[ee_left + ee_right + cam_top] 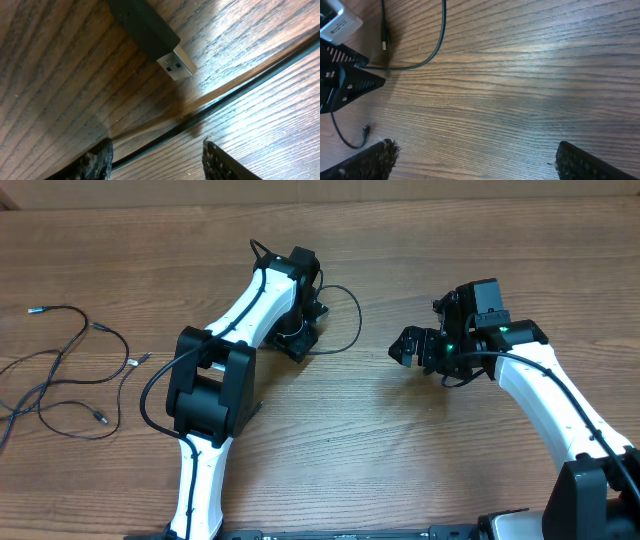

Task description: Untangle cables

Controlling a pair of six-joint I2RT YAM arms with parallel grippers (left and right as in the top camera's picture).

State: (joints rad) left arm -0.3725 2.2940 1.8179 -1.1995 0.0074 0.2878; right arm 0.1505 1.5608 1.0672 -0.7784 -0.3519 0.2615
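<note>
Far left of the table (400, 480): loose cables (70, 378), thin black strands lying spread out. Left tool (160, 162): jaws partly apart, gripping nothing. One black cord (240, 90) lies on the wood between its fingertips, a USB plug (175, 62) just beyond. Right tool (480, 160): jaws wide apart, empty.

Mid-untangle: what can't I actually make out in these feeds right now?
Overhead: the left gripper fingertips are hidden beneath the left arm, so any contact with the looped cable is unreadable.
Overhead: the loose cables are cut off by the left edge, and their plugs are too small to identify.
Left wrist: the thin cable leaves both frame sides, and the USB plug body is cut off at the top edge.
</note>
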